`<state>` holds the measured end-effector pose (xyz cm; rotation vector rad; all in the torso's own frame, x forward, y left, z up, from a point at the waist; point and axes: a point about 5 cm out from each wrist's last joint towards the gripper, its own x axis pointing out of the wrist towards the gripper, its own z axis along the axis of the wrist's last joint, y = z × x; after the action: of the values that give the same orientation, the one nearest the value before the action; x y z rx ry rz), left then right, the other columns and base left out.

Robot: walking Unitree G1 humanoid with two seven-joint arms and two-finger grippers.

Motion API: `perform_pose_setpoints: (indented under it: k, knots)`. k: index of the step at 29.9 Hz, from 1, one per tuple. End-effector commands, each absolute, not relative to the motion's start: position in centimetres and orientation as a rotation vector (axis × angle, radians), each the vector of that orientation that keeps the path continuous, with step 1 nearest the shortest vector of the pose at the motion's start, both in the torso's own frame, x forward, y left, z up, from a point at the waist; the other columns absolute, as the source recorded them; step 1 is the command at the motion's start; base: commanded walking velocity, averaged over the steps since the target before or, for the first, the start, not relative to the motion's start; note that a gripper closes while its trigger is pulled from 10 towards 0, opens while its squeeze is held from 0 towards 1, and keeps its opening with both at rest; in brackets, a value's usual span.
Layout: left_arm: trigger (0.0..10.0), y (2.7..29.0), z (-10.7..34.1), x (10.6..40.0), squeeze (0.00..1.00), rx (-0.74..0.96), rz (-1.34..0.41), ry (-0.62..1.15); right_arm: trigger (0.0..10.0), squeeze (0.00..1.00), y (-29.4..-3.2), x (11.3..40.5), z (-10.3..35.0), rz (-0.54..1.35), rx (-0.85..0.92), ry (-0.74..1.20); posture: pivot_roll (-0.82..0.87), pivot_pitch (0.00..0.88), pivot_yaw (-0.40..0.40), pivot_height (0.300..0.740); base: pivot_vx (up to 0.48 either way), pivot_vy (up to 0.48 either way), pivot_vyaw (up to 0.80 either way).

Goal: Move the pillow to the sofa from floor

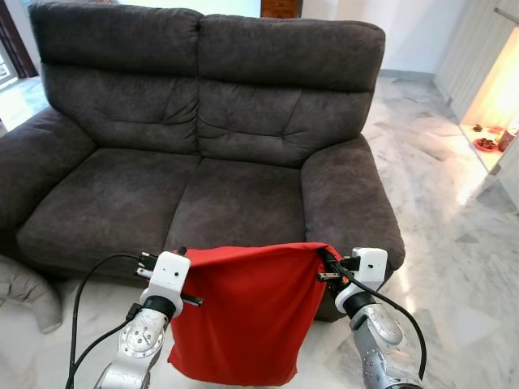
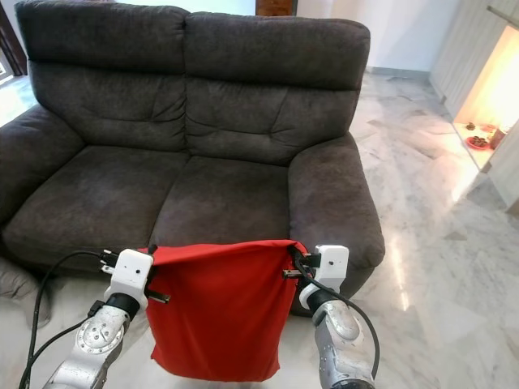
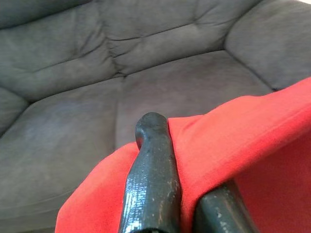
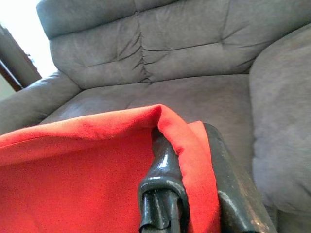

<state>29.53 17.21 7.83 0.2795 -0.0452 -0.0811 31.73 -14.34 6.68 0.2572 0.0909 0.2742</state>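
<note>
Before the dark grey sofa [image 1: 203, 162], left pincer [image 1: 174, 258] and right pincer [image 1: 328, 261] pinch the red pillow's [image 1: 243, 316] top corners; carrying step, next a forward lift onto the seat.

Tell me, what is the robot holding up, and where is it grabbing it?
The red pillow. The left gripper pinches one top corner, the right gripper the other, so it hangs in front of the sofa.

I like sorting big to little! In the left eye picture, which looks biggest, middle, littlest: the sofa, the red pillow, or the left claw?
1. sofa
2. red pillow
3. left claw, though it sits nearest the camera.
</note>
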Motion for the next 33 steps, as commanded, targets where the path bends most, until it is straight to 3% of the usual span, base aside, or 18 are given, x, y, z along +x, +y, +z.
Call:
perform_pose_setpoints:
  k: [1,18,22,25,33]
  knots:
    - [10.0,18.6,10.6,30.3,0.0,0.303,0.014,-0.153,10.0,0.0,-15.4,32.2,8.5,0.239,0.288,-0.008,0.11,0.108,-0.016,0.74,0.0,0.0,0.0]
    - [10.0,19.2,13.8,31.4,0.0,0.298,0.062,-0.228,10.0,0.0,-15.1,34.1,12.3,0.266,0.314,-0.138,0.12,0.101,-0.015,0.74,0.289,0.0,0.0]
    - [10.0,19.1,15.8,31.8,0.0,0.312,0.058,-0.28,10.0,0.0,-15.3,34.1,13.1,0.263,0.305,-0.174,0.1,0.085,-0.002,0.74,0.377,0.0,0.0]
    - [10.0,19.0,18.4,32.5,0.0,0.421,0.032,-0.352,10.0,0.0,-15.7,35.1,15.2,0.257,0.331,-0.231,0.1,0.077,0.001,0.74,0.385,0.0,0.0]
    - [10.0,20.1,23.6,33.6,0.0,0.41,0.066,-0.464,10.0,0.0,-15.5,36.7,20.9,0.279,0.289,-0.404,0.1,0.057,0.003,0.74,0.42,0.0,0.0]
